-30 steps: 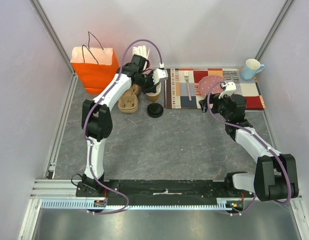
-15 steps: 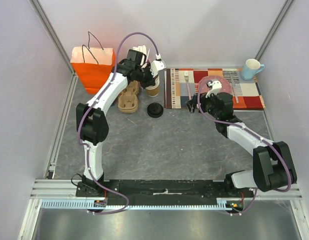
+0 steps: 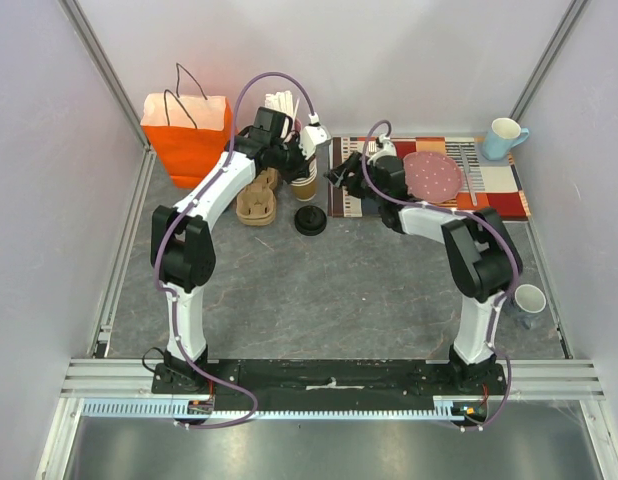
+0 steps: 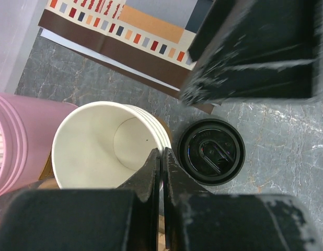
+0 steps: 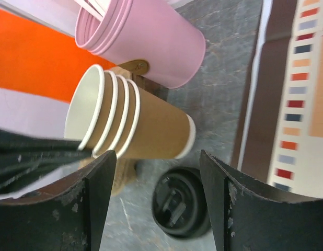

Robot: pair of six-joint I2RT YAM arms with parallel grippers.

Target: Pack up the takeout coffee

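Observation:
A stack of lidless brown paper cups with cream rims [image 3: 306, 186] stands left of the placemat. It also shows in the left wrist view [image 4: 99, 151] and the right wrist view [image 5: 146, 128]. My left gripper [image 4: 161, 156] is shut on the top cup's rim, one finger inside and one outside. A round black lid [image 3: 310, 221] lies flat on the table just in front of the stack, also in the wrist views [image 4: 211, 151] [image 5: 182, 209]. My right gripper [image 5: 164, 204] is open wide beside the stack, above the lid. No capped brown cup shows.
A cardboard cup carrier [image 3: 257, 202] and an orange paper bag [image 3: 186, 135] are left of the stack. A pink tumbler [image 5: 151, 36] stands behind it. The striped placemat [image 3: 494, 180] holds a fork and a pink plate [image 3: 434, 175]. A mug [image 3: 502, 136] stands far right, and a lidless cup [image 3: 529, 298] near right.
My right arm has swung left from over the placemat to beside the cup stack, uncovering the small cup at the right. My left gripper has kept its hold on the stack.

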